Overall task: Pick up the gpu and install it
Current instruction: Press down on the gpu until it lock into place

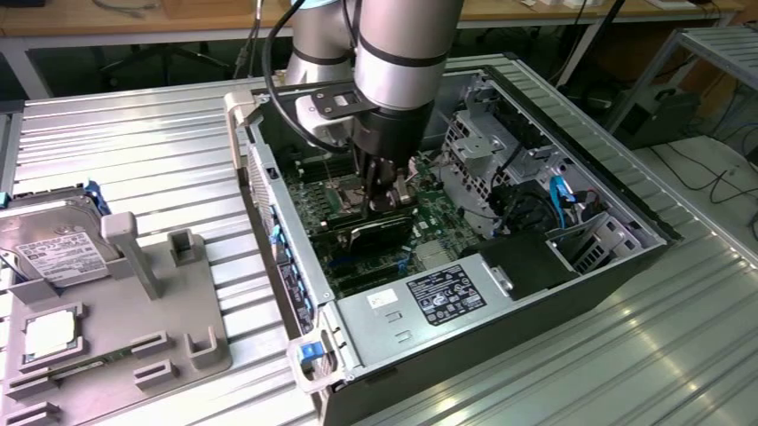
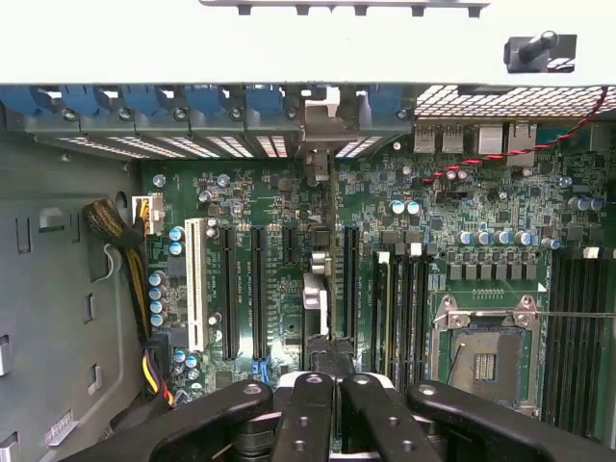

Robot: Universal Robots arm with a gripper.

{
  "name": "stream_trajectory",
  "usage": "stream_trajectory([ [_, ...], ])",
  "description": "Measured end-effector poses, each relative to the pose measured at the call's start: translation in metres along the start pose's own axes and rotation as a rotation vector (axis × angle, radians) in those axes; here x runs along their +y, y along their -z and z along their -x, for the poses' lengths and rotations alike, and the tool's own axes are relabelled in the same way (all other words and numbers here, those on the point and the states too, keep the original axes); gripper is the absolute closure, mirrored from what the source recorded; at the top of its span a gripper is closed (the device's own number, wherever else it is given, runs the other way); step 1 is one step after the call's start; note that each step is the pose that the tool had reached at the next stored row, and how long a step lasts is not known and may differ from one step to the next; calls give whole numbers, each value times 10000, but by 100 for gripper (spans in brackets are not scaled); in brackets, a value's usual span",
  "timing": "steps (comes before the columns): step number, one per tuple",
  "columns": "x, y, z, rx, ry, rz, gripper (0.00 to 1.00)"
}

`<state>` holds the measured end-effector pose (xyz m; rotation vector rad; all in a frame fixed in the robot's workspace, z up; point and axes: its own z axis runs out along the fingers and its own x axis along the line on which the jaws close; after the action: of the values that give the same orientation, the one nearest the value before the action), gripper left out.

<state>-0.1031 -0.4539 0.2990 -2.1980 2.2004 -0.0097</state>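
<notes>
GPU going into the open PC case (image 1: 616,266), claw shut empty at its top edge.

We are seeing the gripper (image 1: 391,197) reaching down inside the case, fingers closed together by the gpu (image 1: 376,232), which is standing on edge over the motherboard (image 2: 250,192) slots. We are judging the card light, stiff and fragile; holding it by the bare upper edge looks best, away from the fan and contacts.

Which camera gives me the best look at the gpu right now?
The exterior view. There the gpu shows its black side, standing on edge over the motherboard inside the computer case, with the gripper shut empty at its top. The wrist view sees it edge-on, a thin strip between the slots.
</notes>
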Motion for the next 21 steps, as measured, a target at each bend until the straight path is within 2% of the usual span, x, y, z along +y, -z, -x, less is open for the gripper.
stream_trajectory([
  [2, 95, -1, 0, -4, 1, -1, 89],
  [4, 257, -8, 0, -6, 1, -1, 89],
  [5, 311, -9, 0, -11, 0, -3, 89],
  [9, 473, -21, 0, -16, 1, -15, 89],
  [10, 507, -30, 1, -14, 0, -14, 89],
  [12, 518, -31, 7, -4, 0, -4, 89],
  [13, 518, -31, 15, 1, 0, 58, 89],
  [14, 515, -28, 22, 4, -5, 338, 89],
  [15, 505, -29, 28, 5, -9, 535, 89],
  [16, 482, -29, 36, 7, -15, 796, 89],
  [17, 451, -31, 45, 7, -20, 1080, 89],
  [18, 400, -32, 53, 7, -24, 1440, 89],
  [20, 348, -34, 66, 8, -31, 1796, 89],
  [21, 300, -36, 85, 7, -36, 2104, 89],
])
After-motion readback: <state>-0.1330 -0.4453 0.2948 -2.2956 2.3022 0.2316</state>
